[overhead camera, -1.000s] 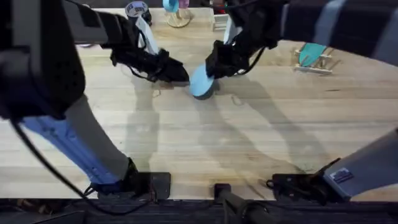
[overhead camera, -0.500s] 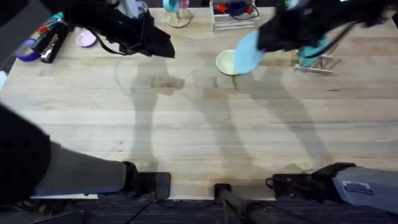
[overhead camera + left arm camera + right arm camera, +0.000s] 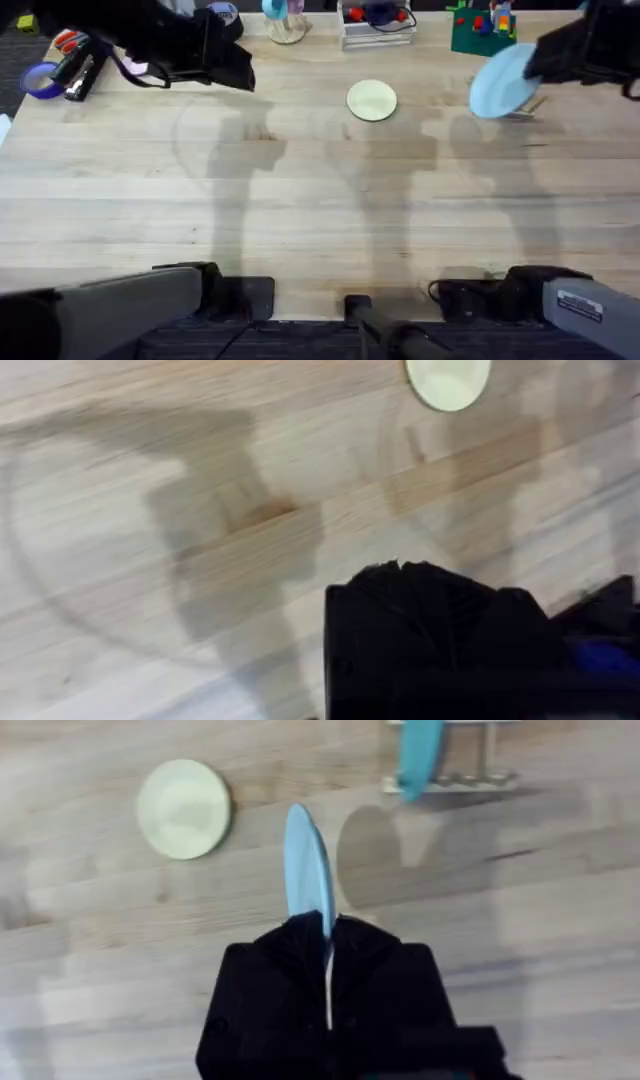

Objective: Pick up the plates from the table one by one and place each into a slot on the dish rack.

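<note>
Rack (image 3: pixel 455 765) pegs are mostly lost behind the held blue plate, near the table's (image 3: pixel 320 200) far right edge. Right gripper (image 3: pixel 322 935) is clamped on the blue plate (image 3: pixel 500 82), held on edge in the air just beside the rack. Yellow plate (image 3: pixel 372 100) lies flat near the far edge's middle (alone there). Left gripper (image 3: pixel 235 65) hangs over the far left; it's shut.

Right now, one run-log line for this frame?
right gripper: shut on light blue plate, carried near dish rack | yellow plate: flat on table | left gripper: holds nothing
</note>
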`<state>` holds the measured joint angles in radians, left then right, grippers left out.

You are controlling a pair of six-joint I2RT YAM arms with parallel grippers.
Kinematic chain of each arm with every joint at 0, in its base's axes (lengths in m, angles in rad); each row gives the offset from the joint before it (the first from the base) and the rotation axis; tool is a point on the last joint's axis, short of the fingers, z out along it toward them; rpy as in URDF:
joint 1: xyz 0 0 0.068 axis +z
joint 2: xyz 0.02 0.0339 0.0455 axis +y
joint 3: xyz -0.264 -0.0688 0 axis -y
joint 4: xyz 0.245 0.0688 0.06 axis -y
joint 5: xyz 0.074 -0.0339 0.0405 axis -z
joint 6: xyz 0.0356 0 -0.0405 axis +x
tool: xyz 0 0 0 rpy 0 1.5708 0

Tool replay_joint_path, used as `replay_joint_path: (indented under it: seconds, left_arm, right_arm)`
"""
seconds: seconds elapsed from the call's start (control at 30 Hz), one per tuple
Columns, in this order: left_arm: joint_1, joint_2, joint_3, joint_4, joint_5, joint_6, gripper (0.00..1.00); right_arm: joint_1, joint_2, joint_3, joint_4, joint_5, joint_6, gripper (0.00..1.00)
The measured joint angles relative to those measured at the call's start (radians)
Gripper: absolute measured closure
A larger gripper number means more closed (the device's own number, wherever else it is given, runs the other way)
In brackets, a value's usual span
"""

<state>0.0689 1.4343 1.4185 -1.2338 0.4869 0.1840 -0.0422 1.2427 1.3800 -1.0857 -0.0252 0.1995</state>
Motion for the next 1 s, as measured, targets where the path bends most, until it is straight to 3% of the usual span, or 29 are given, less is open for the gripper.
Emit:
replay_joint_path:
  seconds: [0.33,0.4,0.53,0.57,0.83,1.0]
  left_arm:
    - [0.000,-0.024,0.000,-0.013,-0.070,0.002,0.930]
    - [0.000,-0.023,0.000,-0.017,-0.073,0.006,0.712]
    - [0.000,-0.023,0.000,-0.035,-0.073,0.004,0.087]
    - [0.000,-0.023,0.000,-0.037,-0.073,0.003,0.030]
    - [0.000,-0.024,0.000,-0.064,-0.073,0.003,0.007]
    - [0.000,-0.024,0.000,-0.093,-0.073,0.003,0.007]
  right_arm:
    - [-0.081,0.000,0.000,-0.012,0.124,-0.104,0.973]
    - [-0.082,0.000,0.001,-0.012,0.156,-0.123,0.973]
    - [-0.082,0.000,0.004,-0.013,0.208,-0.146,0.976]
    - [-0.082,0.000,0.007,-0.014,0.215,-0.150,0.975]
    - [-0.090,0.000,0.076,-0.014,0.243,-0.177,0.975]
    - [-0.139,0.000,0.089,-0.015,0.244,-0.180,0.975]
